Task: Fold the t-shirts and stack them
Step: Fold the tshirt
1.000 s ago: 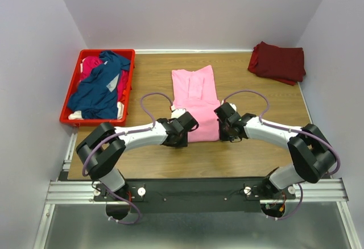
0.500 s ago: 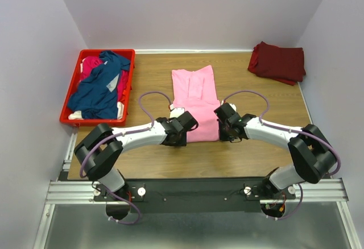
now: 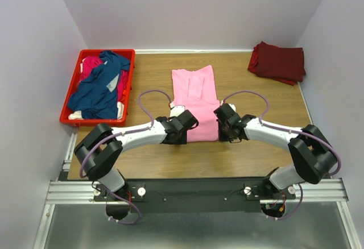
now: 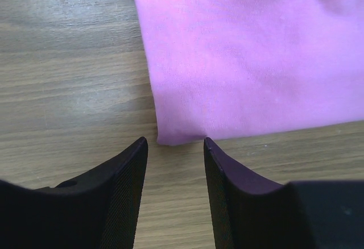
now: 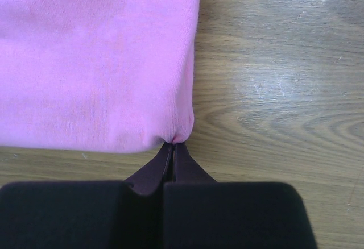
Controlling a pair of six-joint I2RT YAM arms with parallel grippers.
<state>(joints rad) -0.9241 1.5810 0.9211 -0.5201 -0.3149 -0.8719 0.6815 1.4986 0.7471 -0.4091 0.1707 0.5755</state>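
The light pink t-shirt [image 3: 196, 101] lies folded lengthwise in the middle of the table. My left gripper [image 4: 175, 142] is open, its fingertips straddling the shirt's near left corner [image 4: 170, 135] just short of the cloth. My right gripper [image 5: 173, 145] is shut on the shirt's near right corner [image 5: 179, 132], pinching the hem. In the top view both grippers sit at the shirt's near edge, left gripper [image 3: 181, 127] and right gripper [image 3: 223, 125]. The dark maroon shirt [image 3: 277, 62] lies folded at the far right. The navy shirt [image 3: 102, 87] and the magenta shirt [image 3: 91, 65] lie in the crate.
A red plastic crate [image 3: 74, 121] stands at the far left of the wooden table [image 3: 148, 78]. White walls close in the table on the left, back and right. A metal rail [image 3: 193, 191] runs along the near edge.
Almost nothing has moved. Both arms stay at the pink shirt's near corners; the left gripper has edged slightly toward the corner.
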